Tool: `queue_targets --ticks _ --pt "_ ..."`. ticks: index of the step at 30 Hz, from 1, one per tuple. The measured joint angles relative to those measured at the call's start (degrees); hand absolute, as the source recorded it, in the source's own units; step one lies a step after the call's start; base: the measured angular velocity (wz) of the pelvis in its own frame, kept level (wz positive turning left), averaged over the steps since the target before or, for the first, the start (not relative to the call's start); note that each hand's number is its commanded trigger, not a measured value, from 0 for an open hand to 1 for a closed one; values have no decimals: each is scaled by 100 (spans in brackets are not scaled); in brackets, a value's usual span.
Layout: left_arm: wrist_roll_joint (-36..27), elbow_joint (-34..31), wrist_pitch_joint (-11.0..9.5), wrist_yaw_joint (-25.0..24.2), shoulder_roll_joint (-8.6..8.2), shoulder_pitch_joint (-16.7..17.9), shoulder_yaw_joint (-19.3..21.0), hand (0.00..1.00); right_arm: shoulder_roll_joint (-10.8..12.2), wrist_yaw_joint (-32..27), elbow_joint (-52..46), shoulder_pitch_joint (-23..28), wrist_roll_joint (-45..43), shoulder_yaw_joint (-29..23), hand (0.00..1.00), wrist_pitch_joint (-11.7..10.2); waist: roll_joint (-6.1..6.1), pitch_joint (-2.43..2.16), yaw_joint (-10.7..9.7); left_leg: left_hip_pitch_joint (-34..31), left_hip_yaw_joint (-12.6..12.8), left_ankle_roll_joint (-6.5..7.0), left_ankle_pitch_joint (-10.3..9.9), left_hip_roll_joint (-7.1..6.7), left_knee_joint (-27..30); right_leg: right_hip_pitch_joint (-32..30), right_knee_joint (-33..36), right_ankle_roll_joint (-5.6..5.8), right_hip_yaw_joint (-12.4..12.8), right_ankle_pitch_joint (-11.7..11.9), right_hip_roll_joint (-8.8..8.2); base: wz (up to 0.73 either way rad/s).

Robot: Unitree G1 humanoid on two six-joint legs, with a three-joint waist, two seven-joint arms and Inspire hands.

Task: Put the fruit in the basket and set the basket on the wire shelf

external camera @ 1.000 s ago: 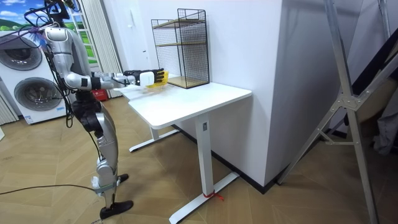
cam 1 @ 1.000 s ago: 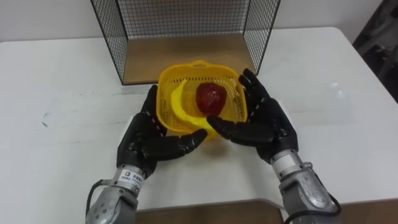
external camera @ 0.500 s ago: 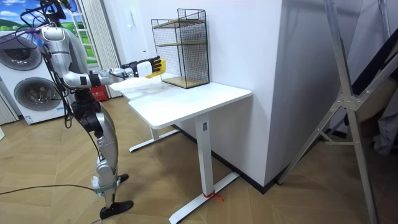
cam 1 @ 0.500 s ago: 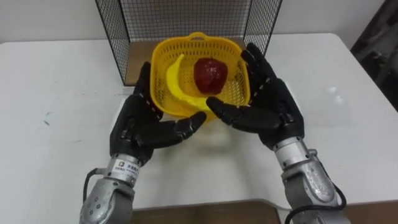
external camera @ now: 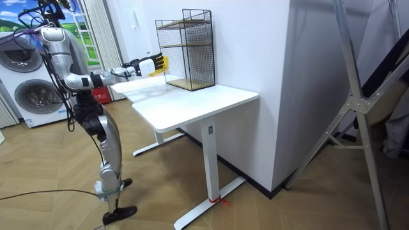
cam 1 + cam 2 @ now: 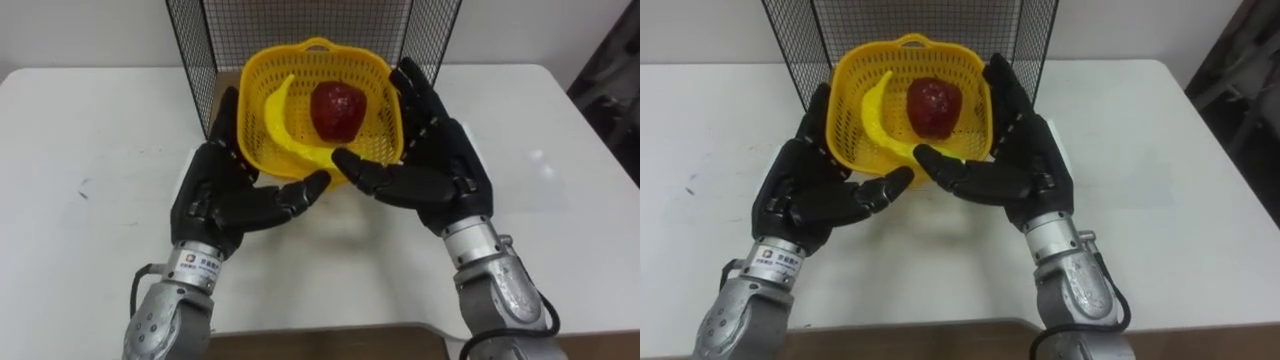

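At wire shelf (image 6: 300,20) mouth: yellow basket (image 6: 372,85) pressed between flat, uncurled left hand (image 6: 215,195), right hand (image 6: 440,175); slack squeeze drops it.

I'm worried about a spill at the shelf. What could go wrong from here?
The basket is only pressed between the flat left hand and right hand, so it may slip or tip. The wire shelf has side meshes close to both hands; the fingers might catch on them. The apple and banana lie loose and could roll out if it tilts.
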Motion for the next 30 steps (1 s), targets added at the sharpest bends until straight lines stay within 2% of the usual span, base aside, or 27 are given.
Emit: queue_targets --ticks 1,3,4,5,6,8,9,10,11,12,13,14,15,17,20,22,25,27,28,30 --pt "2 1 0 0 0 1 1 0 -5 5 1 6 -5 1 0 0 3 2 12 -71 -4 -20 -70 60 147 -46 67 -19 5 -41 44 -15" --pt "-11 3 0 0 5 10 44 0 -24 47 50 60 37 7 0 -1 11 13 156 -375 -68 -76 -276 270 953 -245 549 -147 89 -306 180 -25" --pt "-12 3 0 0 11 14 47 0 -26 69 73 70 69 9 0 -1 1 14 178 -459 -105 -76 -278 302 1185 -286 696 -172 102 -388 190 -17" --pt "-10 9 -4 0 9 26 43 0 -43 77 89 85 135 8 0 -1 23 24 260 -613 -172 -76 -278 367 1652 -346 934 -223 153 -563 236 -18" --pt "-7 43 -17 0 1 28 43 0 -42 79 109 86 133 16 0 -7 66 45 295 -725 -201 -71 -268 475 2044 -380 1135 -284 211 -693 312 -18" --pt "-10 60 -29 0 17 32 46 0 -35 79 114 96 164 40 0 -9 133 38 315 -854 -345 -67 -215 555 2366 -395 1314 -383 241 -822 401 -4" --pt "-9 59 -33 -1 43 36 46 0 -21 80 111 95 210 50 0 -11 80 47 325 -1014 -392 -27 -125 536 2459 -383 1385 -470 277 -821 360 10" --pt "-10 59 -35 -2 57 35 45 0 -40 81 105 94 234 55 0 -28 67 45 328 -1110 -428 -56 -140 448 2396 -400 1395 -493 286 -827 350 21" --pt "-16 54 -46 -9 37 34 32 0 -92 81 106 94 244 32 0 -62 85 31 271 -1320 -424 -28 -157 152 1950 -461 1398 -504 308 -828 317 9" --pt "-15 52 -54 -13 6 35 -1 0 -109 80 118 94 243 20 0 -62 113 19 285 -1431 -291 29 -43 -43 1246 -521 1427 -485 357 -838 278 -8" --pt "-9 54 -71 -13 -27 40 -9 0 -113 81 148 92 230 22 0 -61 118 17 330 -1459 -257 179 208 -148 968 -546 1467 -472 404 -864 256 -56" --pt "-5 53 -90 -15 -13 76 35 0 -134 82 235 98 204 56 0 -43 69 -14 444 -1385 -236 268 646 -263 675 -584 1547 -403 489 -922 196 -35" --pt "-8 46 -106 -15 28 60 90 0 -127 82 267 103 209 105 0 -31 0 -65 375 -1290 -259 317 686 -381 519 -595 1502 -338 484 -932 134 -11" --pt "-6 45 -134 -16 37 57 62 0 -170 82 246 101 232 117 0 -41 -127 -73 266 -1244 -284 374 718 -465 396 -532 1322 -306 490 -876 109 16" --pt "-5 44 -134 -16 58 72 28 0 -198 82 227 101 235 121 0 -42 -145 -67 252 -1238 -288 439 646 -492 423 -357 959 -279 421 -790 105 2" --pt "-12 43 -136 -15 59 73 20 0 -197 82 187 116 271 121 0 -43 -147 -63 235 -1233 -296 470 578 -601 430 -314 914 -242 383 -816 33 11" --pt "-7 37 -146 -15 56 73 -10 0 -207 82 -27 254 377 121 0 -66 -173 -50 259 -1221 -244 535 397 -751 513 -266 978 -160 354 -982 -143 8" --pt "-10 38 -148 -15 51 78 -13 0 -208 80 -34 252 406 122 0 -68 -204 -40 277 -1225 -156 621 138 -864 686 -293 1399 -33 365 -1180 -311 -3" --pt "-8 39 -147 -15 52 82 -13 0 -213 79 -34 252 373 121 0 -68 -210 -33 262 -1196 -158 649 97 -878 718 -339 1603 10 335 -1204 -357 12" --pt "-1 37 -150 -14 78 86 -37 0 -222 48 -34 267 343 121 0 -85 -238 -9 176 -1067 -144 782 -64 -1030 835 -591 2537 56 278 -1161 -601 26"
